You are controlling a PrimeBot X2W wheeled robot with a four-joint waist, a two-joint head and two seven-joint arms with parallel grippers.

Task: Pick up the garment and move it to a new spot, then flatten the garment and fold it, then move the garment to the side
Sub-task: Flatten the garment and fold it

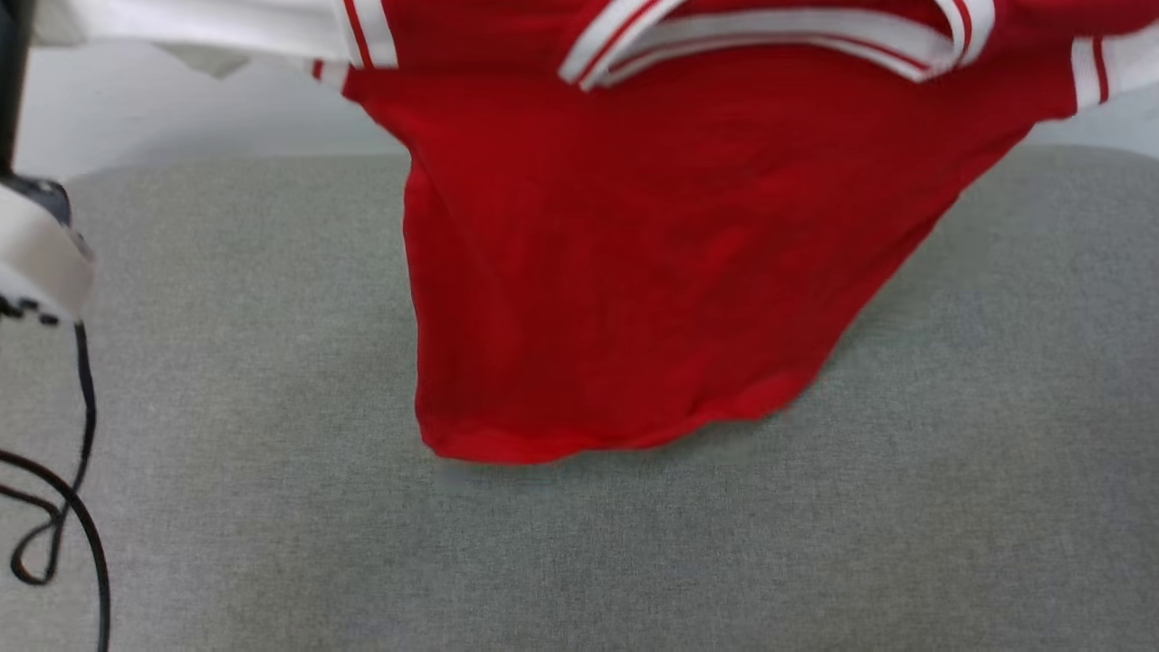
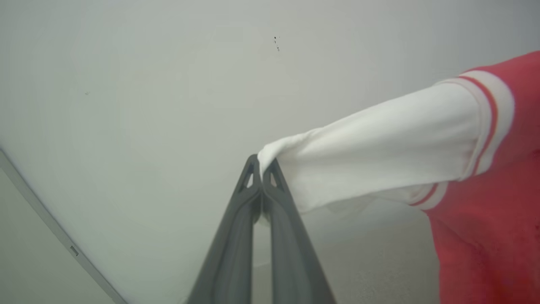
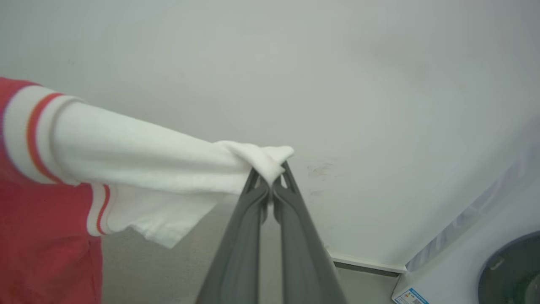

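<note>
The garment (image 1: 652, 263), a red shirt with white sleeves and red-white striped trim, hangs stretched in the air above the grey padded surface (image 1: 226, 362). Its lower hem dangles just over the surface. In the left wrist view my left gripper (image 2: 262, 169) is shut on the tip of one white sleeve (image 2: 379, 147). My right gripper (image 3: 271, 175), seen in the right wrist view, is shut on the bunched end of the other white sleeve (image 3: 147, 160). The shirt's plain red side faces the head camera.
A black cable (image 1: 63, 507) loops over the surface at the lower left, below a pale part of my arm (image 1: 41, 254). A pale wall (image 2: 168, 84) stands behind. A white appliance (image 3: 485, 253) with a dark round door sits at the right.
</note>
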